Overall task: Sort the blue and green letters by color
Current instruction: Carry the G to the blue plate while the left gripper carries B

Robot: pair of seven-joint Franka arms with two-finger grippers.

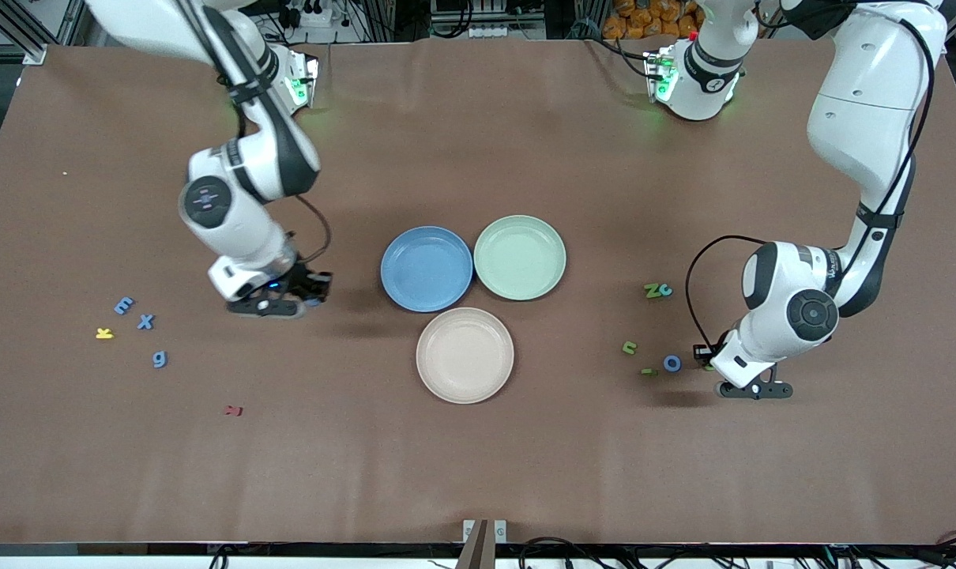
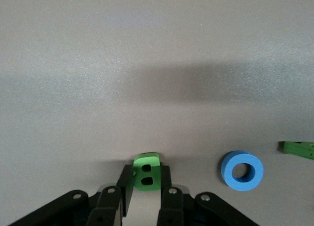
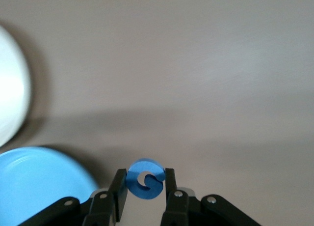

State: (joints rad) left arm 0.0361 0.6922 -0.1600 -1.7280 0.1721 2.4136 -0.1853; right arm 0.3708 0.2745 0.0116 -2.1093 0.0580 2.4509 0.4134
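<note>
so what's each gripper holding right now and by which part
Left gripper pinches a green letter by its flat sides near its lower end. Right gripper holds a blue letter by its outer edges.

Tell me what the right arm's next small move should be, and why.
Probably carry it sideways over the blue plate and release. The right tool is shut on a blue letter, with that plate's rim just beside it. The left tool grips a green letter near the blue O.

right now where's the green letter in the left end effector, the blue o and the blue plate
green letter (image 2: pixel 146 173), left wrist view, on its face between the fingers
blue o (image 2: pixel 241 170), left wrist view, on its ring
blue plate (image 1: pixel 427 268), front view, on its bare middle
</note>
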